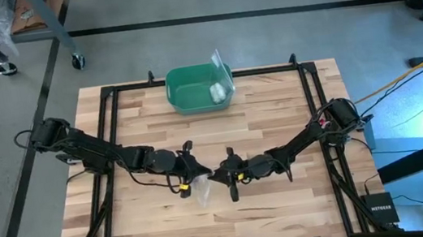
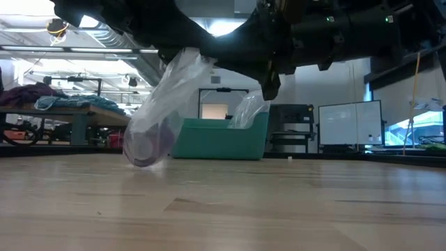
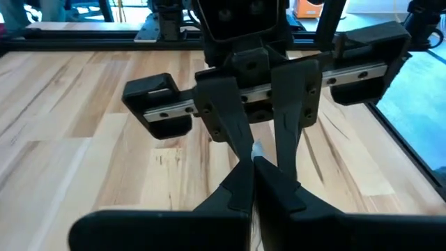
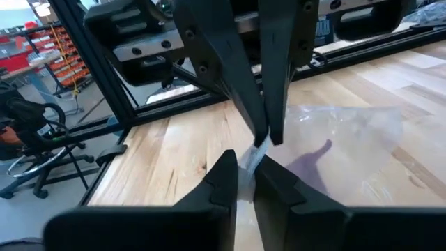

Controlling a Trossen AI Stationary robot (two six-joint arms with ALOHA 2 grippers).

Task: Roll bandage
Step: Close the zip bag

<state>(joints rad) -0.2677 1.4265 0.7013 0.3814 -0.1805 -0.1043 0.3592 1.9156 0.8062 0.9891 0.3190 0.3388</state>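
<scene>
High view: two arms meet near centre of table. Left gripper and right gripper face tip to tip, one clear plastic bag between them. One green bin at far edge, one white roll inside.

Low view: bag hangs clear of table; one purple bandage at bag bottom.

Left wrist view: left fingers clenched on bag edge.

Right wrist view: right fingers nearly together, pinching same bag edge.
</scene>
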